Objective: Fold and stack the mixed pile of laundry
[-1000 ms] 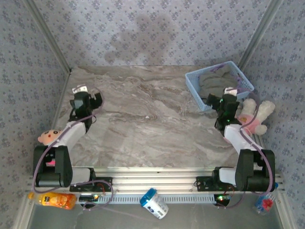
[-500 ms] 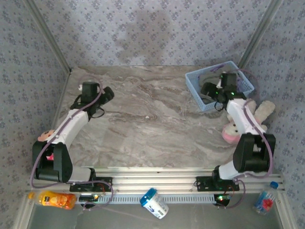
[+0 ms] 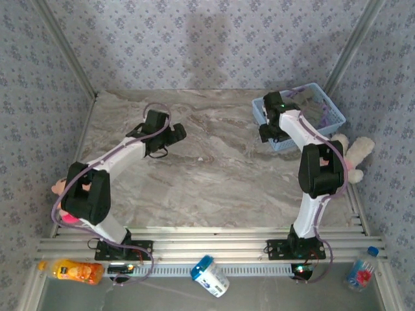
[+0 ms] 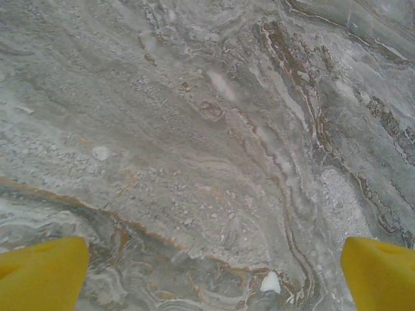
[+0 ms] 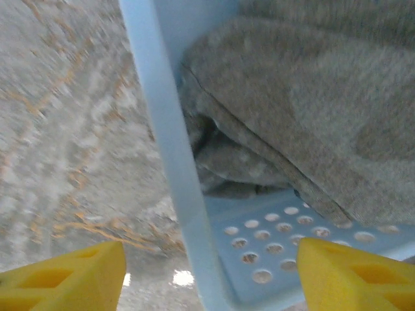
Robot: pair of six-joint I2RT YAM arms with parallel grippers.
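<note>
From where I stand, the left gripper [image 4: 211, 275] hovers over bare marble worktop [image 3: 214, 181], its fingers spread wide and holding nothing. Farther back, the right gripper [image 5: 207, 278] is spread too, straddling the left wall of the light blue basket [image 5: 165, 129]. The gray garment [image 5: 311, 103] lies bunched inside the basket. As I judge it, the gripper should shift inward past that wall, settle over a thick fold, and pinch cloth alone, or the basket may lift with it.

Gray garment [image 5: 311, 110] crumpled, bunched inside blue basket [image 5: 165, 149].
</note>
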